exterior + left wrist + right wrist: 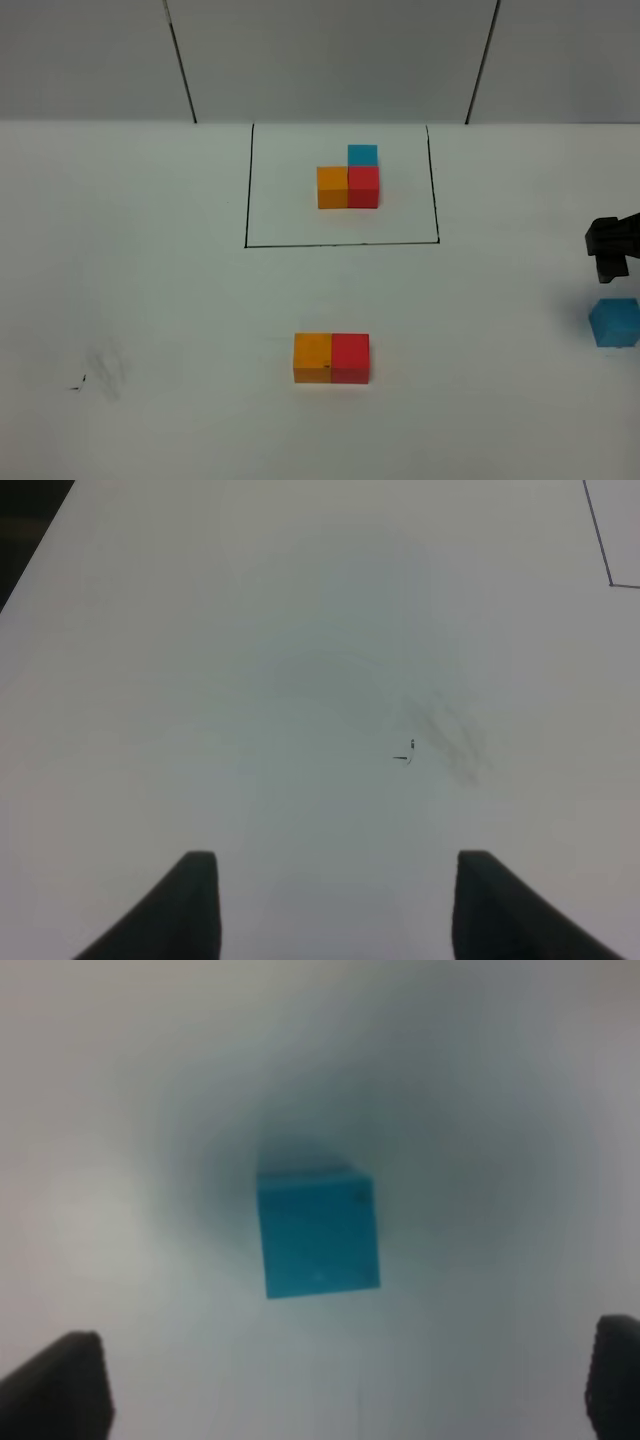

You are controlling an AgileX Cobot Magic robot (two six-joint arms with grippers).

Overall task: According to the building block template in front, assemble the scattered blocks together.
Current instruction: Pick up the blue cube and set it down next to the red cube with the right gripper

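The scattered blocks (350, 357) look smooth and matt, the table (150, 300) matt.

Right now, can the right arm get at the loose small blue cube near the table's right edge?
Probably yes: the right gripper is open above the small blue cube, jaws wide either side, nothing between them.

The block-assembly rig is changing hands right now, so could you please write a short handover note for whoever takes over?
Left gripper: jaws open, holding nothing.
Right gripper: jaws open, aimed at the blue cube, not touching it.
Template sits inside the black frame: orange and red side by side, blue behind red.
Done: the loose orange cube and red cube touch side by side, like the template's front row.
Left: grasp the blue cube, at the far right of the high view, and set it behind the red cube.
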